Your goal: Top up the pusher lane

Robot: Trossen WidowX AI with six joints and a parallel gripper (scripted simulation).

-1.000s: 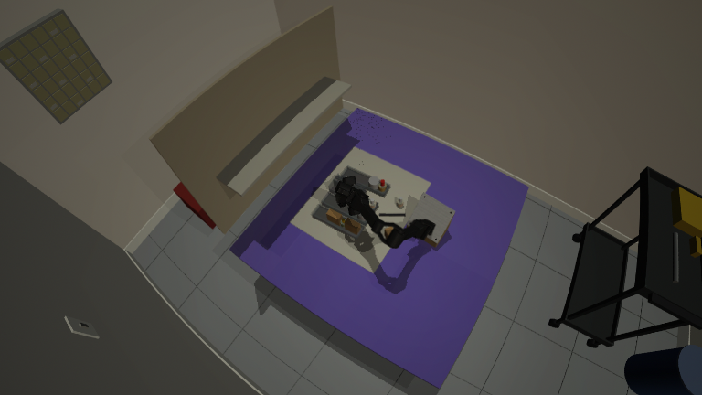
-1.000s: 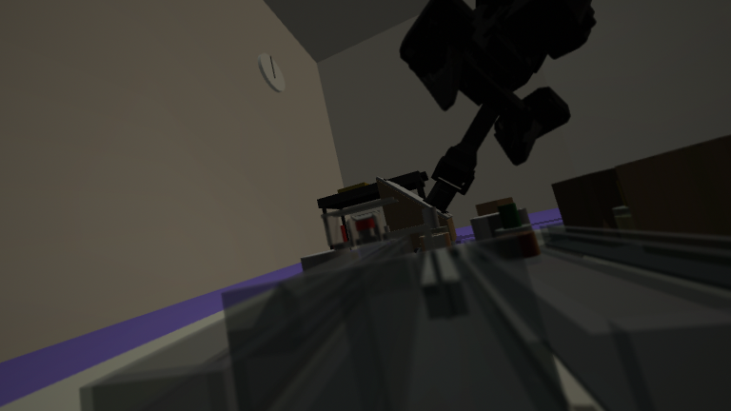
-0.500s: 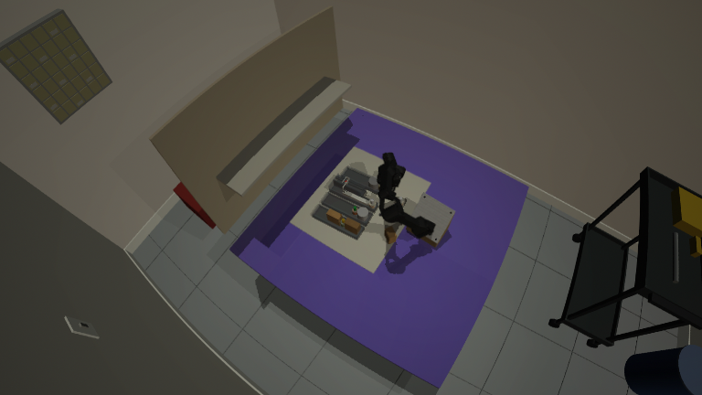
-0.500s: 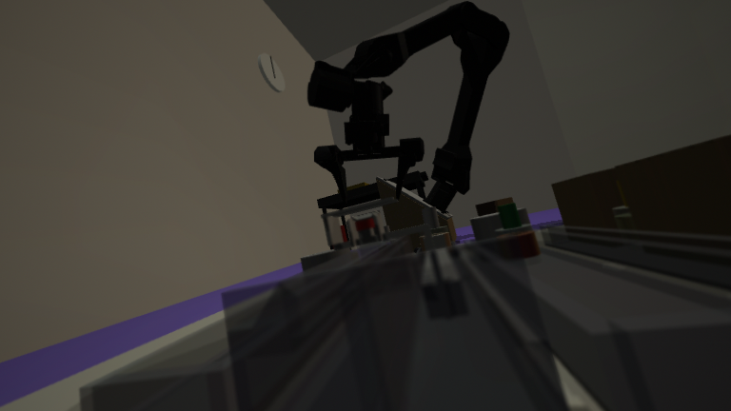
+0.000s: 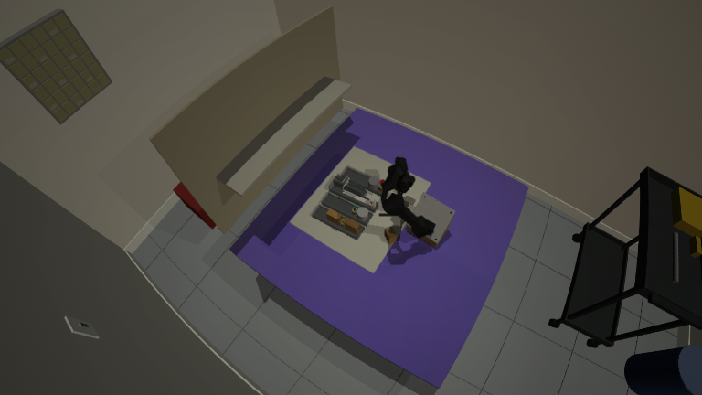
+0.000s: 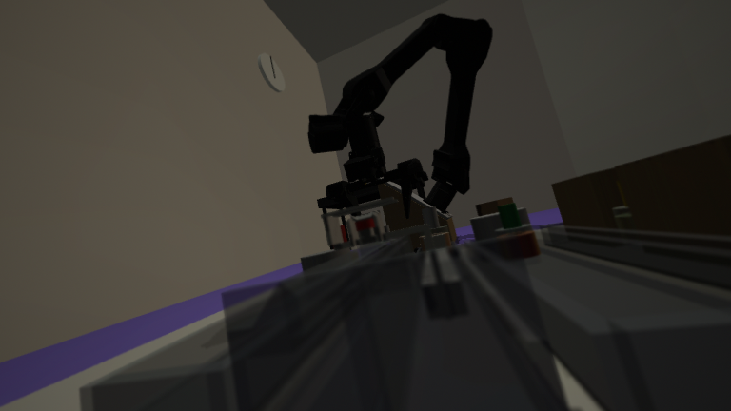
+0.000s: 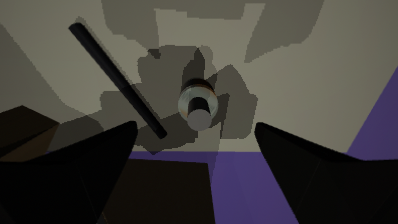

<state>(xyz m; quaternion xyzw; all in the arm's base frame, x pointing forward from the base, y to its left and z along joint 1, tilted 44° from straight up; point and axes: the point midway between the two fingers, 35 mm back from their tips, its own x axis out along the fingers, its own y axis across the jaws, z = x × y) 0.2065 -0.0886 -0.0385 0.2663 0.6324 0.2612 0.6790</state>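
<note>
So the gripper (image 5: 399, 179) (image 6: 376, 229) (image 7: 197, 127) is wide open with nothing in it, fingers pointing down over the cream mat (image 5: 366, 258) (image 7: 300, 95). In the wrist view the loose jar (image 7: 199, 120), the one with the pale grey cap, is standing on the mat ahead of the spread fingertips, lined up roughly midway between them and not gripped. From the top the arm (image 5: 392, 202) (image 6: 457, 102) covers that spot, so I can't make the jar out there. A black rod (image 7: 117, 80) lies on the mat near the jar, and a brown block (image 5: 391, 235) (image 7: 25, 130) sits well off to the side. Over in the grey lanes (image 5: 338, 200) there's a small pale-topped jar (image 5: 372, 202) near the front end of a middle lane, plus a green-capped jar (image 5: 354, 209) (image 6: 508, 215) beside a grey cylinder (image 5: 362, 213). Two brown boxes (image 5: 334, 216) (image 6: 664, 188) fill most of the outer lane. Can't tell how the pusher plate sits, too small and dark.
</note>
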